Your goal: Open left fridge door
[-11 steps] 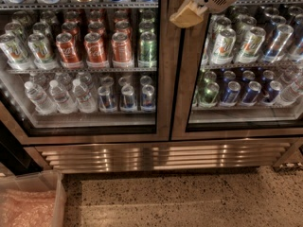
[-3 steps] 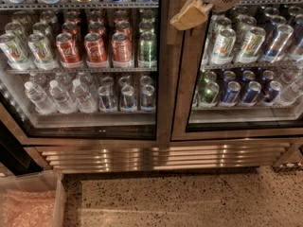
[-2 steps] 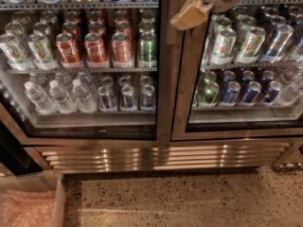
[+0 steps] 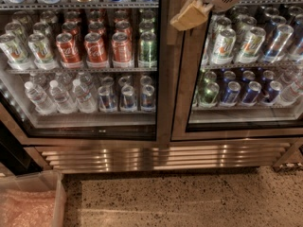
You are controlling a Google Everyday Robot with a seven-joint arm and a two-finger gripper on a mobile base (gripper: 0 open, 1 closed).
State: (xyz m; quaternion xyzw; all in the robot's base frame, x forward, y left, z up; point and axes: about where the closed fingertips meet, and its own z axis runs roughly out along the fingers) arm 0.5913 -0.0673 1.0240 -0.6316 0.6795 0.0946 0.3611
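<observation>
The left fridge door (image 4: 164,89) is a tall glass pane in a brushed steel frame. Red cola cans (image 4: 95,48) and clear water bottles (image 4: 59,96) show through it. Its right edge lies flush beside the right door's frame, so it looks closed. My gripper (image 4: 190,14), white with a tan tip, hangs at the top of the view. It is in front of the steel seam between the two doors, slightly to the right-door side. Whether it touches the frame is not clear.
The right glass door (image 4: 182,103) shows green-white and blue cans. A steel vent grille (image 4: 161,157) runs below both doors. A clear plastic bin (image 4: 29,203) with pinkish contents stands at the bottom left on the speckled floor (image 4: 189,202).
</observation>
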